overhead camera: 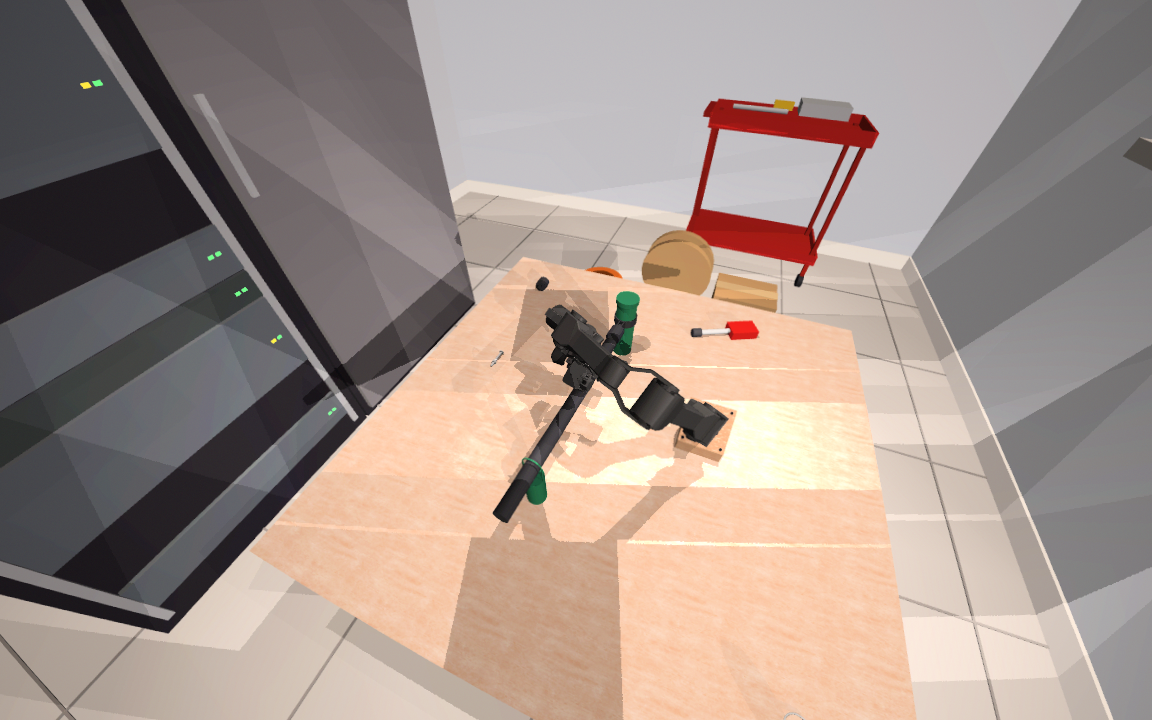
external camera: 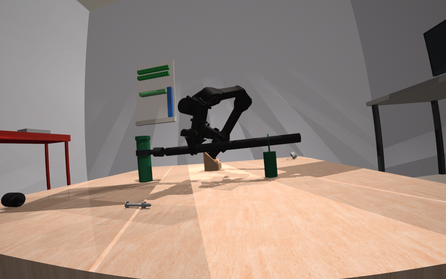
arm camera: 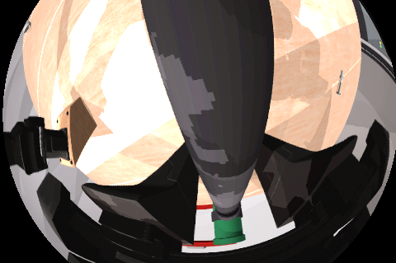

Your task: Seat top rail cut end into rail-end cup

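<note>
The black rail (overhead camera: 553, 438) (external camera: 238, 143) (arm camera: 214, 49) passes through the green loop cap (external camera: 269, 149) on the short post (external camera: 270, 166) and slopes slightly down toward the big green post (external camera: 144, 169) (arm camera: 228, 230). My gripper (external camera: 192, 149) (arm camera: 220, 136) is shut on the rail near its cut end. That end is at the mouth of the black end cup (external camera: 158, 152), roughly in line; the exterior view shows a thin gap or edge between them, and no clear insertion. The brace band (external camera: 143, 152) sits on the post's upper part, below the post cap (external camera: 142, 138).
A bolt (overhead camera: 496, 359) (external camera: 137, 205) (arm camera: 340, 82) and a black fitting (overhead camera: 541, 283) (external camera: 13, 199) lie on the tabletop (overhead camera: 741, 617). A red-handled tool (overhead camera: 741, 330) lies beyond the big post. The arm's wooden base (overhead camera: 696, 447) (external camera: 212, 162) stands beside the rail.
</note>
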`<control>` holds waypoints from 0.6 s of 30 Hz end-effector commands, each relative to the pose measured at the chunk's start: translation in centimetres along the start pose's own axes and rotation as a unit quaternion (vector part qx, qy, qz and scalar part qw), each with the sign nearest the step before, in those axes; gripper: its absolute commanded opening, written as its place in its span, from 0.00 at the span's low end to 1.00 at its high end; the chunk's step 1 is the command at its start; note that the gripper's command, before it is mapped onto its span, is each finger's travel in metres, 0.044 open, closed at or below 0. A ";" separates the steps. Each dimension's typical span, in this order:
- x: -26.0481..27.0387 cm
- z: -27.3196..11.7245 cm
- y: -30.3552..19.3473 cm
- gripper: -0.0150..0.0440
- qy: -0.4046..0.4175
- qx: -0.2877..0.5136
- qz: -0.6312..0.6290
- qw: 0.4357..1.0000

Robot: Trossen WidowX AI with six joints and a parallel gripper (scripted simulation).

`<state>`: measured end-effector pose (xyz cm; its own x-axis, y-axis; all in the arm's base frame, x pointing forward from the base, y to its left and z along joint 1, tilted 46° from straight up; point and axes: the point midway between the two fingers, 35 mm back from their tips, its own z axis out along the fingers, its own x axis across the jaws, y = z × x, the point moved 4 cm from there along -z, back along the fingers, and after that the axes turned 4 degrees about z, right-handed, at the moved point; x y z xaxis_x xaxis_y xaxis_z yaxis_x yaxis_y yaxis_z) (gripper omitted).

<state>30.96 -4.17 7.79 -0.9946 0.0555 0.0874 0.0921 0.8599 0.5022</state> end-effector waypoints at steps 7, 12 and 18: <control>-0.3 -0.6 -0.7 0.25 -0.005 0.003 0.001 1.000; -0.3 -0.3 -1.2 0.25 -0.004 0.002 0.000 1.000; -0.3 0.2 -2.0 0.25 -0.001 0.000 -0.001 1.000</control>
<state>31.17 -5.13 7.12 -0.9950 0.0508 0.0857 0.0876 0.8565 0.5086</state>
